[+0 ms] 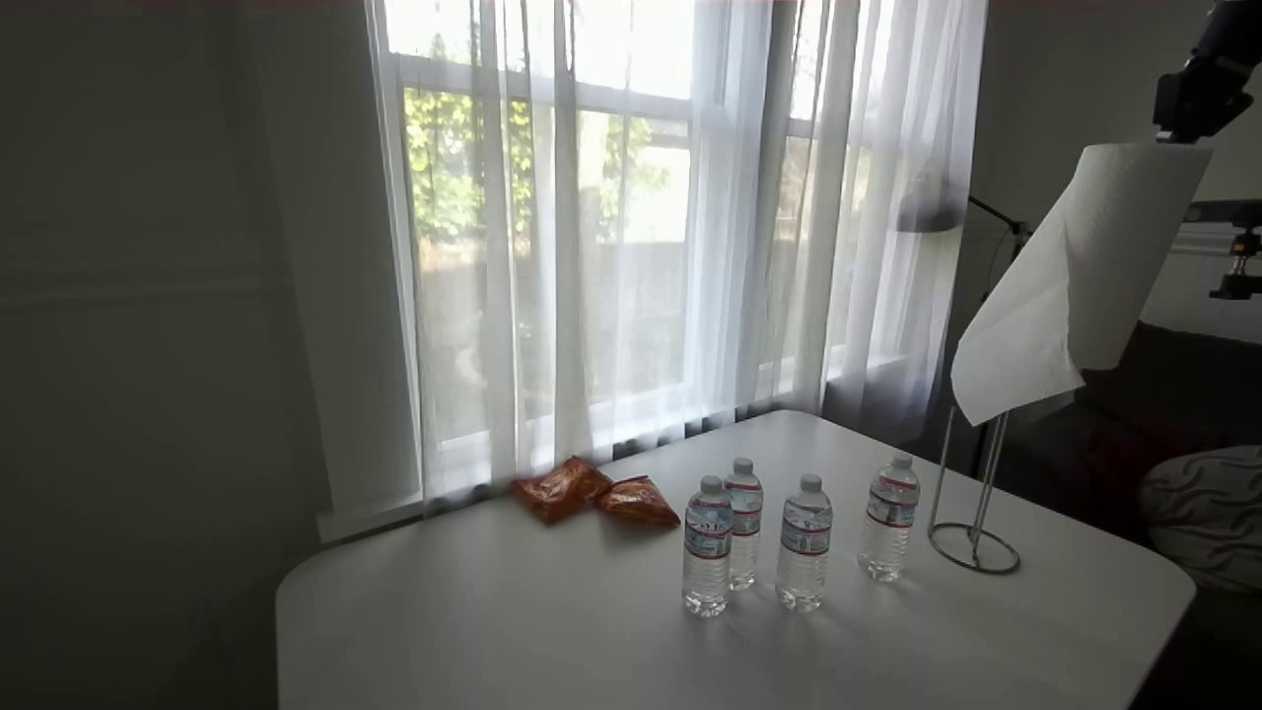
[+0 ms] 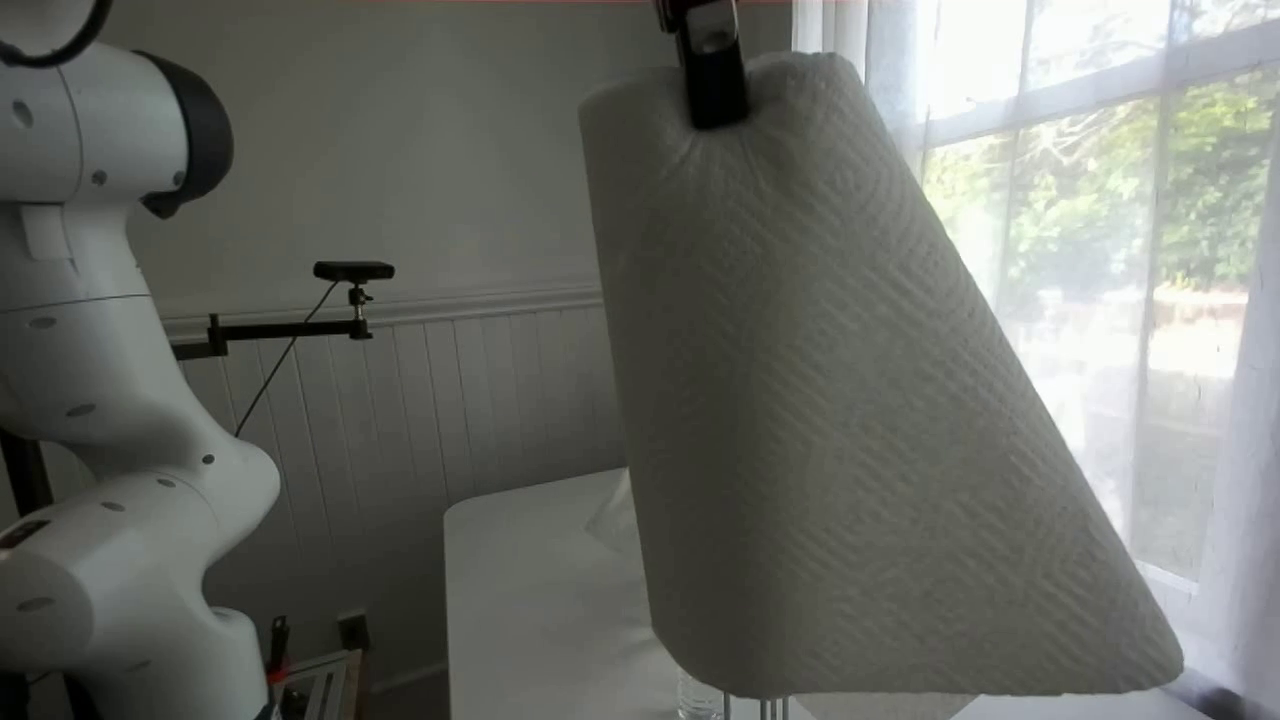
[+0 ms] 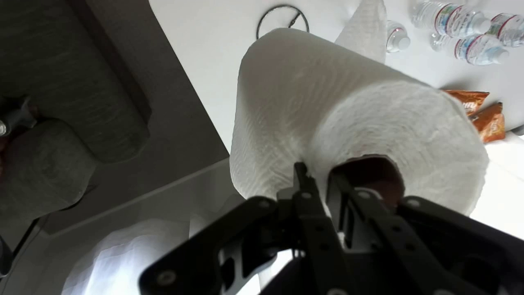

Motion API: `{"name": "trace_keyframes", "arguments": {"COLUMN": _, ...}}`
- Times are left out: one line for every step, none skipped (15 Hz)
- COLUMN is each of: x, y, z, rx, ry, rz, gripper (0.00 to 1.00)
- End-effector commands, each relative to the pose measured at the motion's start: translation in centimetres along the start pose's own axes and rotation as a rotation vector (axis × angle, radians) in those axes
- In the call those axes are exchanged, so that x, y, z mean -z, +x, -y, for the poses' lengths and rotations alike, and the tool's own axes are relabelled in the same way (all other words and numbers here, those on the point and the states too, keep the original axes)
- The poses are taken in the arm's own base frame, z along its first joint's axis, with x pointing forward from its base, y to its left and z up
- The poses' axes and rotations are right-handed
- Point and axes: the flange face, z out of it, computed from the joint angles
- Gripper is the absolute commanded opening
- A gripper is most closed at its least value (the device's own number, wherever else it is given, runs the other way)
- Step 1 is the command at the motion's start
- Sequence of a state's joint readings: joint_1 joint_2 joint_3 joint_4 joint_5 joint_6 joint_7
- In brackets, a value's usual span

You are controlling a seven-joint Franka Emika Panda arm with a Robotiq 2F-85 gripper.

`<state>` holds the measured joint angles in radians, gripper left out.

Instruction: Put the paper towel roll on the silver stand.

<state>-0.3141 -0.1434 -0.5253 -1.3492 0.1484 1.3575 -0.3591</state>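
Observation:
My gripper [image 3: 319, 171] is shut on the top wall of the white paper towel roll [image 3: 401, 119], one finger inside the core and one outside. In both exterior views the roll [image 1: 1134, 247] [image 2: 800, 400] hangs in the air from the gripper [image 2: 718, 105], slightly tilted, a loose sheet flaring to one side. The silver stand [image 1: 988, 488] stands upright on the table below the roll; the loose sheet hides its upper part. In the wrist view its ring base [image 3: 282, 5] shows past the roll's far end. I cannot tell whether the rod lines up with the core.
Several water bottles [image 1: 804, 542] stand on the white table [image 1: 473, 631], one close beside the stand. Two orange snack bags [image 1: 562, 489] lie near the window side. A sheer curtain [image 1: 582, 247] and a dark lamp [image 1: 932, 209] are behind.

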Motion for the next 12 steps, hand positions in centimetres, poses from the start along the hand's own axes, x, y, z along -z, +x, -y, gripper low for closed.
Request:
{"name": "trace_keyframes", "arguments": {"x": 0.1, "y": 0.1, "z": 0.0, "rx": 0.0, "ry": 0.0, "rz": 0.001, "gripper": 0.13}}
{"name": "trace_keyframes", "arguments": {"x": 0.1, "y": 0.1, "z": 0.0, "rx": 0.0, "ry": 0.0, "rz": 0.001, "gripper": 0.13}}
{"name": "trace_keyframes", "arguments": {"x": 0.1, "y": 0.1, "z": 0.0, "rx": 0.001, "ry": 0.0, "rz": 0.001, "gripper": 0.13}}
{"name": "trace_keyframes", "arguments": {"x": 0.1, "y": 0.1, "z": 0.0, "rx": 0.001, "ry": 0.0, "rz": 0.001, "gripper": 0.13}}
{"name": "trace_keyframes", "arguments": {"x": 0.1, "y": 0.1, "z": 0.0, "rx": 0.001, "ry": 0.0, "rz": 0.001, "gripper": 0.13}}
{"name": "trace_keyframes", "arguments": {"x": 0.1, "y": 0.1, "z": 0.0, "rx": 0.001, "ry": 0.0, "rz": 0.0, "gripper": 0.13}}
{"name": "trace_keyframes", "arguments": {"x": 0.1, "y": 0.1, "z": 0.0, "rx": 0.001, "ry": 0.0, "rz": 0.0, "gripper": 0.13}}
{"name": "trace_keyframes", "arguments": {"x": 0.1, "y": 0.1, "z": 0.0, "rx": 0.001, "ry": 0.0, "rz": 0.0, "gripper": 0.03}}
{"name": "trace_keyframes", "arguments": {"x": -0.3, "y": 0.4, "z": 0.4, "rx": 0.007, "ry": -0.005, "rz": -0.001, "gripper": 0.03}}
{"name": "trace_keyframes", "arguments": {"x": -0.9, "y": 0.8, "z": 1.1, "rx": 0.003, "ry": -0.018, "rz": -0.005, "gripper": 0.03}}
{"name": "trace_keyframes", "arguments": {"x": -1.5, "y": 1.1, "z": 1.6, "rx": 0.009, "ry": -0.022, "rz": 0.0, "gripper": 0.03}}
{"name": "trace_keyframes", "arguments": {"x": -2.2, "y": 1.5, "z": 2.3, "rx": 0.01, "ry": -0.03, "rz": -0.001, "gripper": 0.03}}
